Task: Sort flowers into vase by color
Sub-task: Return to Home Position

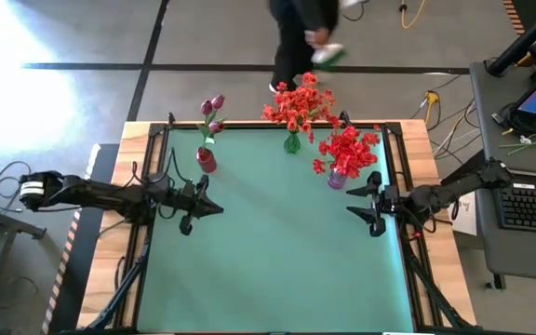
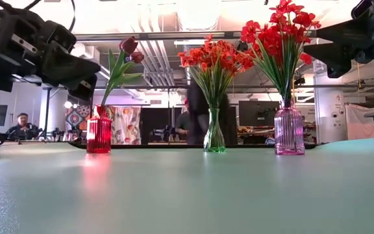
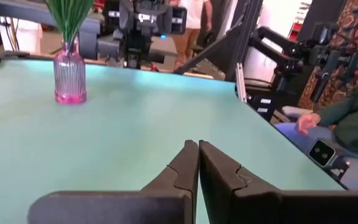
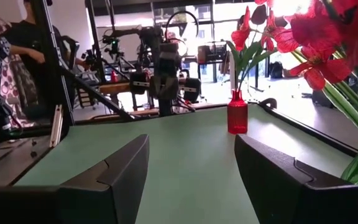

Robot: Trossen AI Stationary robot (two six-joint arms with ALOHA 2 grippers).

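Left gripper (image 1: 218, 209) is hovering over the left side of the teal table mat (image 1: 277, 270), fingers pressing together, gripping nothing. Right gripper (image 1: 352, 201) is hovering at the right side, fingers half open, empty. Dark magenta tulip buds (image 1: 214, 104) are sitting in the red ribbed glass vase (image 1: 207, 160), far left. Orange-red sprays (image 1: 296, 102) are standing in the green glass vase (image 1: 292, 143), far centre. Bright red clusters (image 1: 347, 149) are standing in the violet ribbed glass vase (image 1: 338, 178), near the right gripper.

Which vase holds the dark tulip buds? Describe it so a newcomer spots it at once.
Look along the far edge of the green table mat. At the end on the left arm's side stands the red vase, holding a few dark magenta buds where its neighbours carry bushy red sprays.
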